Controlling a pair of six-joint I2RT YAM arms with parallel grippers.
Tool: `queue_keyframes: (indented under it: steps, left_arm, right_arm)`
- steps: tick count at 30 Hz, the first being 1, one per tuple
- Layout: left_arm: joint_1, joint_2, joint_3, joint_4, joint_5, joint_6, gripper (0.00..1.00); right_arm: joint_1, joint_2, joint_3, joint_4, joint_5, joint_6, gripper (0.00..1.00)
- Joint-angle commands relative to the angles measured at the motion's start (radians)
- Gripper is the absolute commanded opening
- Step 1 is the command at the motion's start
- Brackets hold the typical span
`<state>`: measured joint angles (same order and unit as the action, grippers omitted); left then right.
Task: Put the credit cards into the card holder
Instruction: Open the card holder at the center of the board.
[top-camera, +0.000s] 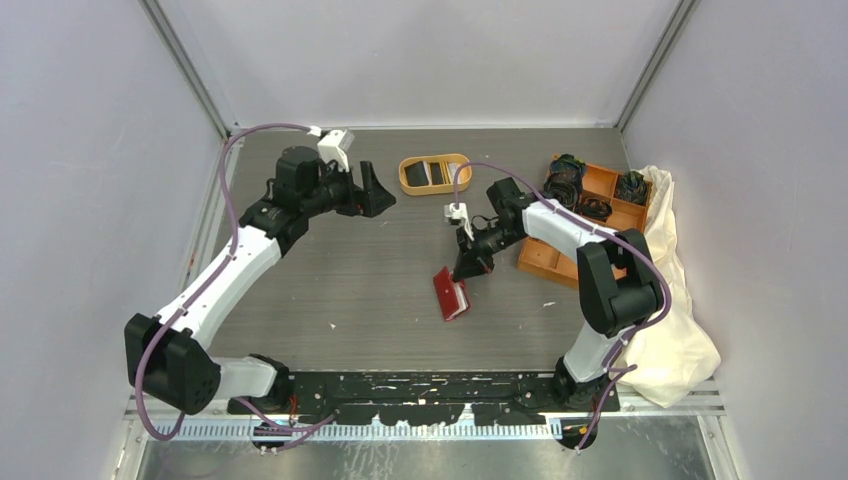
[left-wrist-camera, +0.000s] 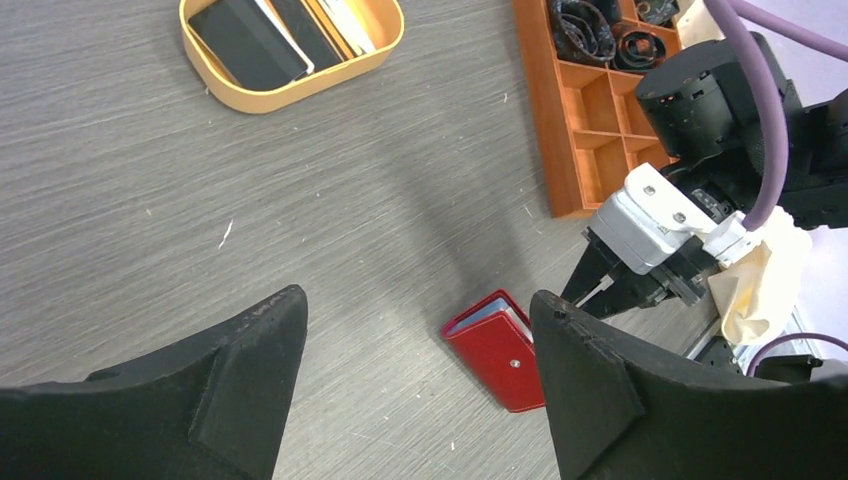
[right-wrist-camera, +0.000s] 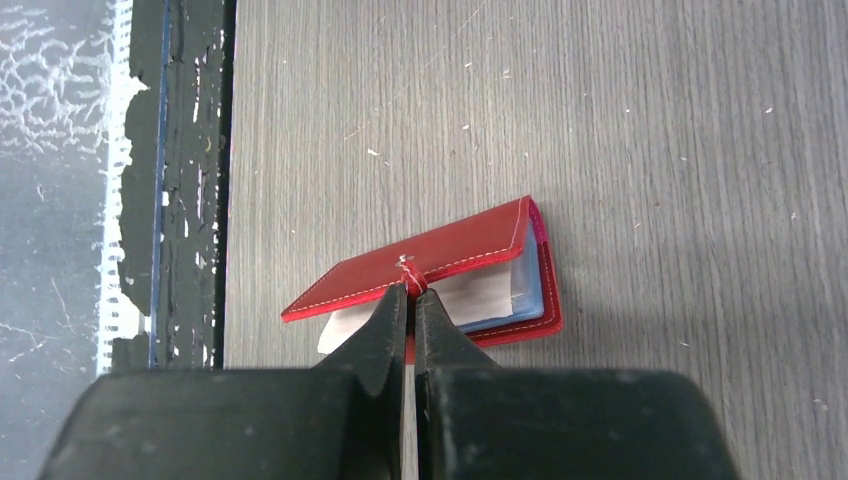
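Note:
The card holder (top-camera: 450, 294), a small red wallet, lies on the table in front of the right arm. My right gripper (right-wrist-camera: 410, 290) is shut on its red clasp tab and holds the cover (right-wrist-camera: 440, 262) part-way up. Under the cover I see pale blue lining and a whitish sheet (right-wrist-camera: 483, 294). The credit cards (left-wrist-camera: 270, 35), mostly black, lie in an orange oval tray (left-wrist-camera: 300, 95) at the back middle. My left gripper (left-wrist-camera: 417, 295) hangs open above the table left of that tray, with nothing between its fingers. The left wrist view also shows the card holder (left-wrist-camera: 500, 350) and the right gripper (left-wrist-camera: 592, 285).
An orange compartment box (top-camera: 590, 215) with black coiled bands (top-camera: 565, 180) stands at the back right, just behind the right arm. A cream cloth (top-camera: 680, 330) is bunched along the right wall. The black base rail (right-wrist-camera: 190, 180) runs near the card holder.

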<state>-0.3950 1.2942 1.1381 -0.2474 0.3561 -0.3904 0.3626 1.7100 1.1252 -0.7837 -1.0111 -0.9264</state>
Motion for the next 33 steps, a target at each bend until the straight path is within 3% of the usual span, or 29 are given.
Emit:
queue_keyframes:
  steps: [1, 6, 11, 15, 20, 25, 33]
  left_arm:
    - [-0.022, 0.002, 0.003, -0.019, -0.062, -0.044, 0.8]
    - [-0.024, -0.019, -0.088, -0.126, -0.13, -0.241, 0.72]
    - [-0.08, -0.153, -0.329, 0.048, -0.094, -0.434, 0.73]
    - [-0.195, -0.229, -0.429, 0.145, -0.175, -0.5, 0.76]
    - [-0.338, -0.212, -0.505, 0.254, -0.282, -0.617, 0.83]
    - [-0.414, -0.138, -0.521, 0.325, -0.383, -0.672, 0.86]
    - [-0.45, -0.042, -0.535, 0.299, -0.473, -0.655, 0.82]
  right_arm:
    - [-0.001, -0.022, 0.021, 0.066, -0.037, 0.081, 0.01]
    - [-0.001, -0.055, 0.002, 0.128, -0.03, 0.159, 0.01]
    - [-0.001, -0.061, -0.004, 0.168, -0.033, 0.223, 0.01]
    - [-0.001, -0.068, -0.012, 0.195, -0.039, 0.258, 0.01]
    - [-0.001, -0.071, -0.018, 0.202, -0.043, 0.267, 0.01]
    - [0.001, -0.072, -0.024, 0.204, -0.044, 0.268, 0.01]
    - [0.004, -0.069, -0.027, 0.202, -0.039, 0.265, 0.01]
